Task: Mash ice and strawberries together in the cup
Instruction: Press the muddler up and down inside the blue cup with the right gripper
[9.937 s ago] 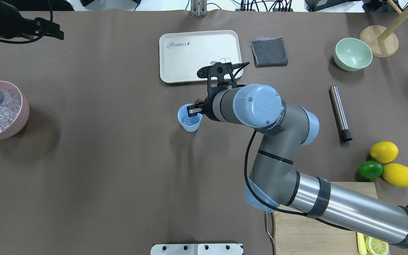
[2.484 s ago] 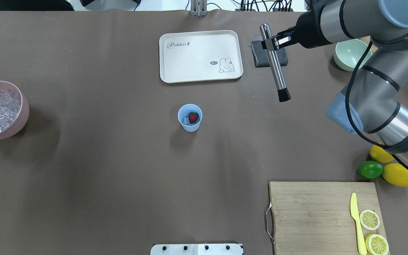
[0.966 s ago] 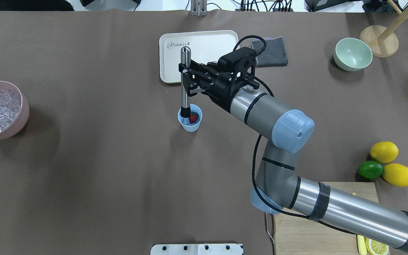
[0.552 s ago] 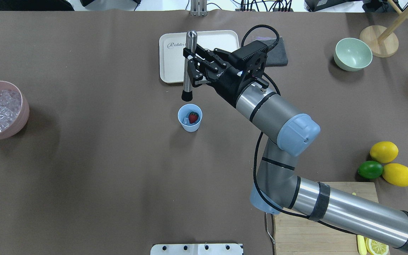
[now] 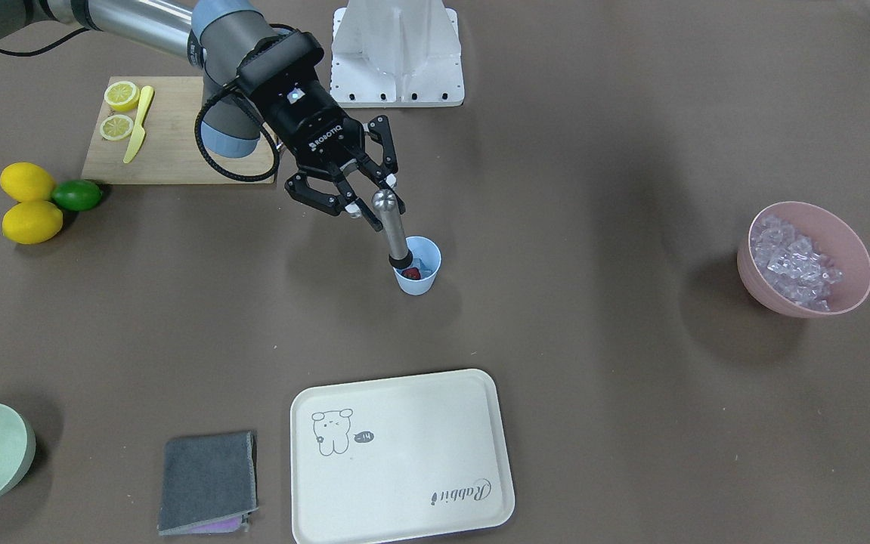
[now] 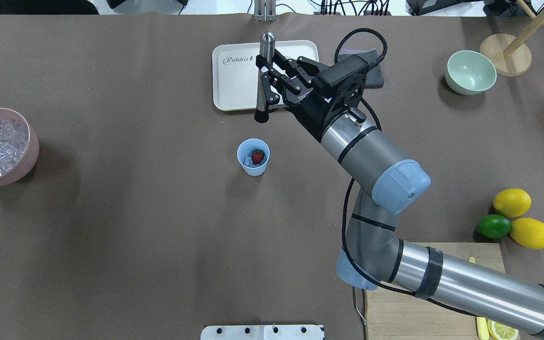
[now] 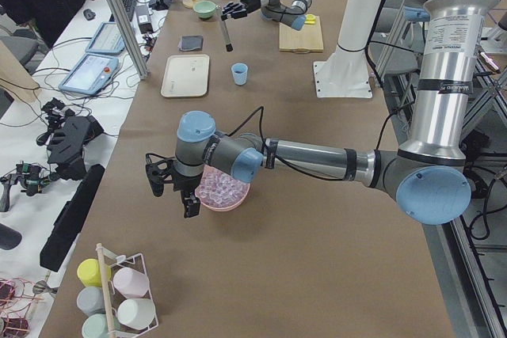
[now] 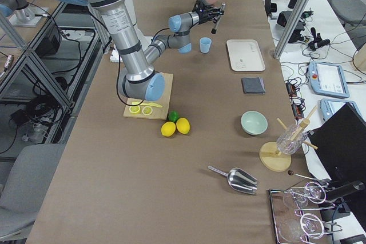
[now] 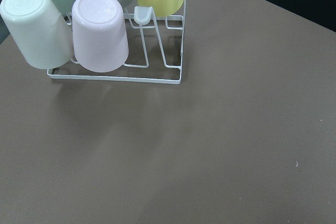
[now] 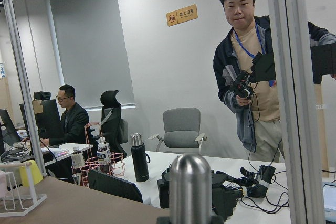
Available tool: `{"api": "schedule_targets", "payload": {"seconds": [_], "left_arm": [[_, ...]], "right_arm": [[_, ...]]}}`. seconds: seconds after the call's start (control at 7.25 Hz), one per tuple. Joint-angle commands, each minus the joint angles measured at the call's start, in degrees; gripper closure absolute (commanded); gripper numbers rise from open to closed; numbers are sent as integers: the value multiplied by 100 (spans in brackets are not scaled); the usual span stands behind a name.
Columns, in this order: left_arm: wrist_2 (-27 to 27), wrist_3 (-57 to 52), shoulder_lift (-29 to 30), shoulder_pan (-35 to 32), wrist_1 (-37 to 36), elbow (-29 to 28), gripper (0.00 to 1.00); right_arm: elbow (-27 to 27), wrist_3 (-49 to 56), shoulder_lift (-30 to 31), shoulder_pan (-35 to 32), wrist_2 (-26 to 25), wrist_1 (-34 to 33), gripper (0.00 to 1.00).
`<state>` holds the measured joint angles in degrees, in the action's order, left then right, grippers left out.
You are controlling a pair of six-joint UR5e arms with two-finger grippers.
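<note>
The right gripper (image 6: 266, 80) is seen in the upper middle of the overhead view, its fingers closed round the upper half of a steel muddler (image 6: 261, 107), which is held nearly upright with the black tip downward. The tip hangs above the tabletop (image 6: 134, 212), clear of the cup (image 6: 254, 171). In the overhead view it is placed over the lower edge of the cream tray (image 6: 238, 80), while in the front-facing view it is lined up with the cup's rim (a matter of camera angle, since both side views show the tip higher than the rim). The cup stands upright at the centre of the overhead view, with the strawberry (image 6: 257, 156) lying toward the right of its inside and the ice (image 6: 248, 162) beside it on the left. Brown surface is shown all round the cup. The tray's lower edge is near, above it in the frame, the pink bowl (image 6: 33, 141) of clear cubes is well apart at the left edge, and the cutting board (image 6: 390, 316) is well apart at lower right. The left gripper (image 7: 170, 191) is found only in the left side view, left of centre, just beside the pink bowl and near the tabletop's edge; its fingers are open
</note>
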<state>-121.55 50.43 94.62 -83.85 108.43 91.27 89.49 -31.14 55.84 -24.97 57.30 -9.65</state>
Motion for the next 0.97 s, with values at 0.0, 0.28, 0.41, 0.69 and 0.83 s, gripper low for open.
{"api": "schedule_targets", "payload": {"seconds": [0.0,0.28,0.41,0.69,0.83], "left_arm": [[0,-7,12,0,3,-65,2],[0,-16,4,0,116,-179,2],[0,-16,4,-9,161,-206,2],[0,-7,-23,-9,161,-215,2],[0,-7,-23,-9,161,-215,2]], "right_arm": [[-54,188,-55,429,-480,-19,100],[-98,318,-64,562,-561,-46,100],[-150,354,-64,572,-631,-37,100],[-343,355,-143,616,-641,-28,100],[-405,355,-143,642,-641,-19,100]]}}
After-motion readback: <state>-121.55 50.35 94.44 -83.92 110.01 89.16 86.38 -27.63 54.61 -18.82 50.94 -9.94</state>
